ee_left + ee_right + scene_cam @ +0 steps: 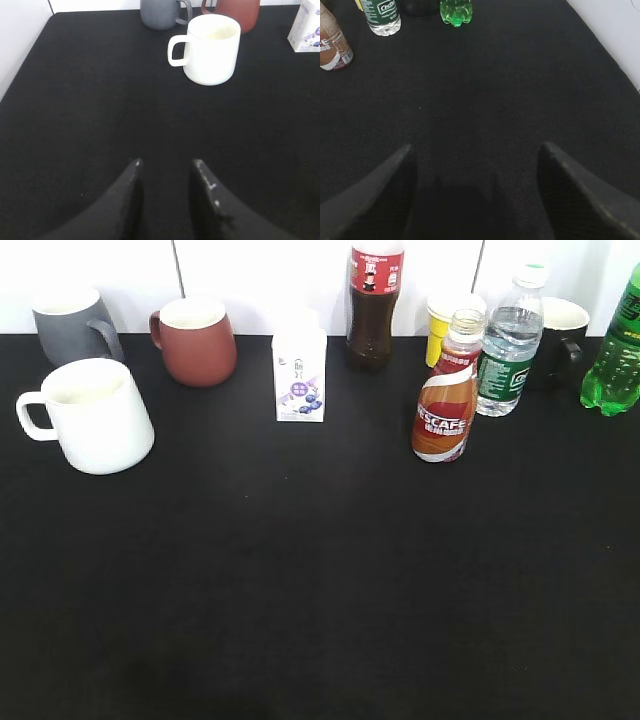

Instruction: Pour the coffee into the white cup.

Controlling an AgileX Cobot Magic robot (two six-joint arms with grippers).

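- The coffee (pixel 445 405), a curvy bottle in a brown, red and white NESCAFE wrap, stands upright and uncapped right of centre toward the back of the black bench (pixel 320 590), just in front of a clear water bottle (pixel 510 345) with a green label.
- The white cup (pixel 98 416) sits well apart from it at the bench's left, mouth up, loop handle pointing toward the left edge.
- Behind the cup stand a grey mug (pixel 72 325) and a red-brown mug (pixel 197 341); a small white carton (pixel 300 375) and a tall dark bottle (pixel 372 305) with a red label fill the middle of the back row.
- A yellow item (pixel 445 325), a black mug (pixel 560 340) and a green bottle (pixel 617 345) crowd the right rear corner.
- The whole front half of the bench lies open between cup and coffee.
- The left wrist view alone shows the bench's left edge meeting a pale surface, and the left claw (pixel 166 162) released, its dark fingers parted and holding nothing, well short of the cup.
- The right wrist view alone shows the bench's right edge at the upper right, and the right claw (pixel 476 147) spread wide and holding nothing, the coffee far off at its upper left.
- Neither claw appears in the exterior view.
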